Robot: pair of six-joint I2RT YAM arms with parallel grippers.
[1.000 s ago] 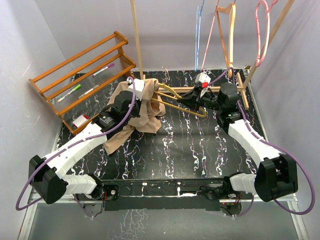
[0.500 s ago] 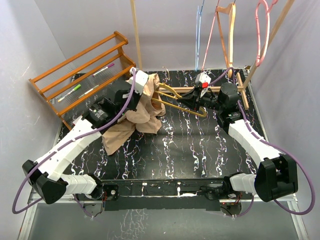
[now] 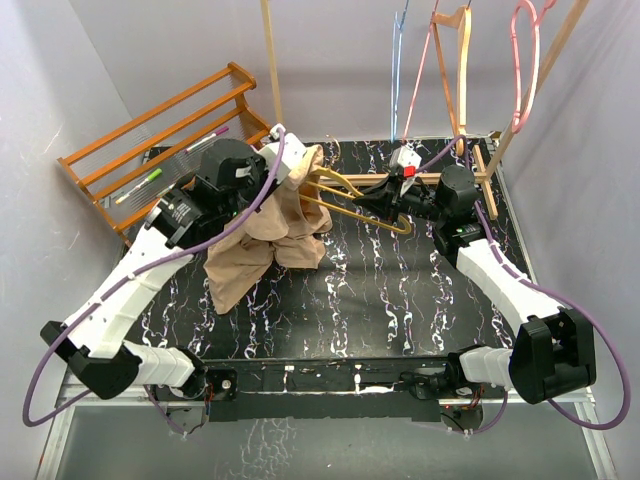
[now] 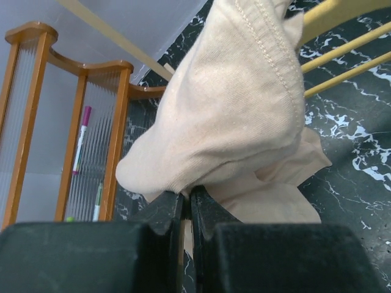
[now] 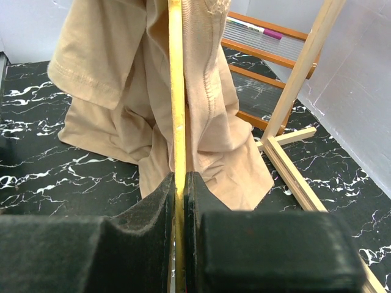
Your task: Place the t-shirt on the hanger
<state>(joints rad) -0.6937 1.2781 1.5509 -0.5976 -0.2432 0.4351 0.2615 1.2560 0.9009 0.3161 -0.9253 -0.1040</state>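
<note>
The black marbled table (image 3: 400,290) fills the middle of the top view. The t-shirt (image 3: 268,235) lies left of centre, bunched. Its long axis runs from a raised end at upper centre down to a loose edge spread on the table at lower left.

The hanger (image 3: 352,207) sits just right of the shirt, its long axis nearly level across the frame and dropping slightly to the right. Its left shoulder is buried in the fabric and its right end points at the right arm.

The left gripper (image 4: 187,198) is pinched tight on a fold of the shirt's hem, holding that end up beside the hanger's bars (image 4: 351,52). The right gripper (image 5: 179,180) is clamped on a thin yellow bar of the hanger (image 5: 176,91), with the shirt (image 5: 110,67) draped on both sides beyond it.
</note>
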